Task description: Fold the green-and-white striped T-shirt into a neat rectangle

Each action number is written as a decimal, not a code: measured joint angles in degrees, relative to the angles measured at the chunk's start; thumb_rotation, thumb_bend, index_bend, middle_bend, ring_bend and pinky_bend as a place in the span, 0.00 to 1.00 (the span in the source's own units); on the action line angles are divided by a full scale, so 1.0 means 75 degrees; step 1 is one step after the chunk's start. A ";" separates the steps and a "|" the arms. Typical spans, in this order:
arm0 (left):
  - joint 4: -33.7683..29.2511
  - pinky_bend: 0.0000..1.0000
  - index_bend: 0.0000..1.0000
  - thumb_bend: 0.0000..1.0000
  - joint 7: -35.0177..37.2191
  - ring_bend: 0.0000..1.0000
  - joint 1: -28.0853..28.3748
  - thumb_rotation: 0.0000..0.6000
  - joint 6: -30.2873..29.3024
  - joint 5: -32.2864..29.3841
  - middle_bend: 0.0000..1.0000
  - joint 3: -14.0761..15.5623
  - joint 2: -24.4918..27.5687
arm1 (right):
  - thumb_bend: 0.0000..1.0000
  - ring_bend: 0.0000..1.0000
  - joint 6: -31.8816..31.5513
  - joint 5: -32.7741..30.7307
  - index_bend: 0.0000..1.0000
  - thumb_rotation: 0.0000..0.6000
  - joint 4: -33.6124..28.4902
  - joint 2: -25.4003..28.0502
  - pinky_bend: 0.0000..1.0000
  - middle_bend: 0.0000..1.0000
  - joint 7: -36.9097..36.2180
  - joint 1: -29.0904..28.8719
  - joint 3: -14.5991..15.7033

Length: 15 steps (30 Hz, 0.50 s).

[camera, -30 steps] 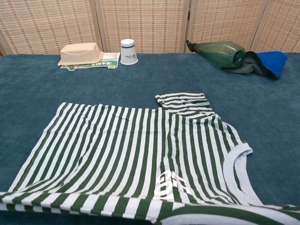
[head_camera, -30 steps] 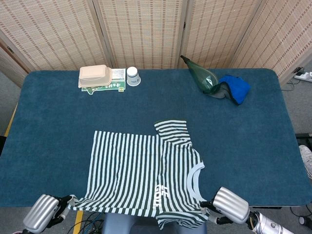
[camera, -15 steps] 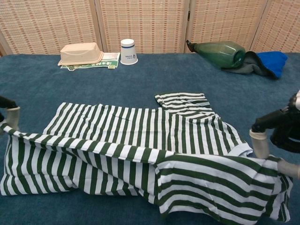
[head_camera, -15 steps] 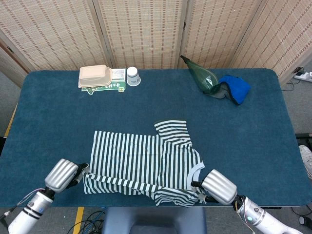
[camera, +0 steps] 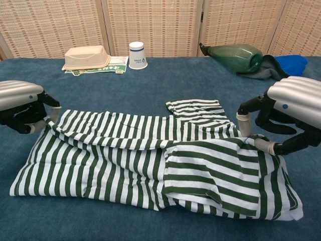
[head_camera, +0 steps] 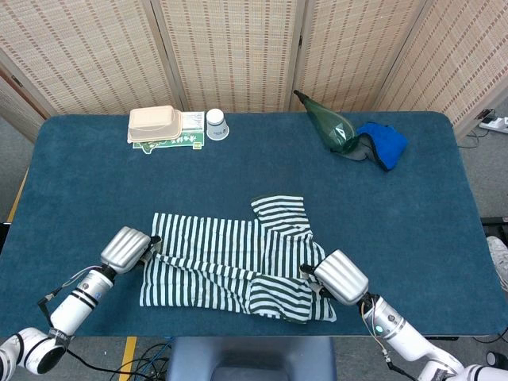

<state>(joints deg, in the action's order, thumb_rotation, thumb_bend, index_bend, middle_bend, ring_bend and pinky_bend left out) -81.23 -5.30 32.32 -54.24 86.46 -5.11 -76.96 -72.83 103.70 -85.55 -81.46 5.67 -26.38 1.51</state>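
Half-folded, the green-and-white striped T-shirt (head_camera: 238, 266) (camera: 150, 165) lies on the near middle of the blue table (head_camera: 413, 222) (camera: 150, 85), its near edge brought over the body so a doubled band of stripes runs across it. One short sleeve (head_camera: 279, 211) (camera: 196, 110) sticks out flat on the far side. The folded layer is rumpled, with a looser flap at the collar end.

Left hand (head_camera: 127, 249) (camera: 22, 108) sits at the shirt's left end, fingers curled and pinching the lifted fabric edge. Right hand (head_camera: 340, 276) (camera: 281, 118) sits at the other end, its fingertips (camera: 244, 122) pinching the folded edge near the collar.

At the table's far edge on the left, a beige lidded food box (head_camera: 152, 123) (camera: 86, 56) rests on a green printed packet (head_camera: 178, 141) (camera: 98, 69), with an upturned white paper cup (head_camera: 216, 124) (camera: 137, 54) just beside it. Far right, a green glass bottle (head_camera: 327, 123) (camera: 233, 56) lies on its side against a blue cloth (head_camera: 385, 143) (camera: 291, 64). Woven screens (head_camera: 238, 48) (camera: 155, 25) stand behind the table.
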 measured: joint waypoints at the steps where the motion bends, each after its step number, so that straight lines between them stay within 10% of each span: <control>1: 0.0071 0.96 0.60 0.58 -0.0018 0.83 0.0048 1.00 0.0037 -0.0048 0.91 -0.0027 -0.0050 | 0.60 1.00 0.0030 -0.0050 0.76 1.00 0.0041 -0.0035 1.00 0.95 0.0017 -0.0016 -0.0027; 15: 0.1153 0.96 0.58 0.58 -0.0759 0.83 0.0821 1.00 0.0868 -0.0989 0.91 -0.0311 -0.0778 | 0.60 1.00 0.0237 -0.0463 0.76 1.00 0.0632 -0.0593 1.00 0.95 0.0395 -0.0200 -0.0303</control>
<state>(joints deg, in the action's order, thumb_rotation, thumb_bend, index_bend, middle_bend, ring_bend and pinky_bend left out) -72.58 -10.99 38.48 -47.73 79.04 -7.45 -82.79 -71.05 100.23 -80.81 -85.91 8.64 -27.88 -0.76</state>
